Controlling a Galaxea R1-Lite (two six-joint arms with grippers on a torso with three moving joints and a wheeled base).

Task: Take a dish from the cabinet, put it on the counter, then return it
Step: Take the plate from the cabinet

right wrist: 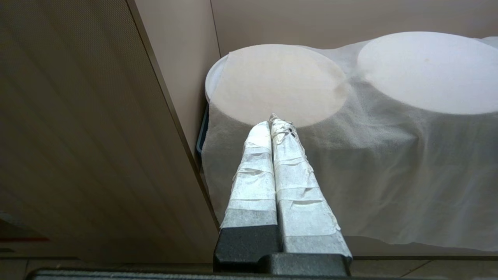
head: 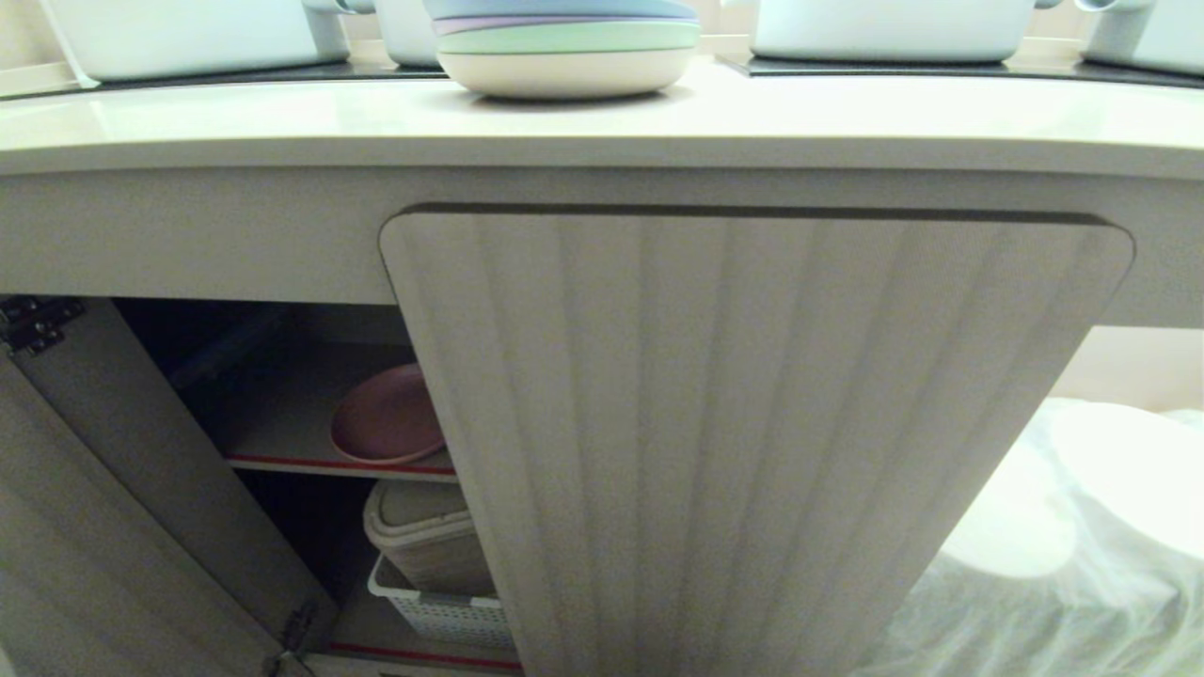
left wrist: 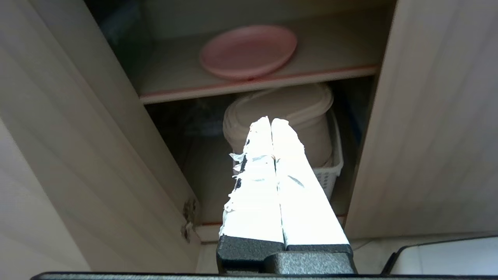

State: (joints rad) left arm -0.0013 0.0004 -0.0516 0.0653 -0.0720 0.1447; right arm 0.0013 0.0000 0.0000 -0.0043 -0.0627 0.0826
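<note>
Cream-beige worktop point(head: 282, 118) runs across your view, with the fluted cabinet point(head: 752, 423) beneath it, its left door swung open. Inside, on the red-edged shelf point(left wrist: 256, 83), the pink dish point(left wrist: 249, 50) lies flat near the front edge. Your left tool point(left wrist: 271, 121) is clenched and empty, outside the opening, with the dish ahead of it and higher. It looks the nearer one; your right tool point(right wrist: 274, 122), also clenched, sits beyond the closed door.
</note>
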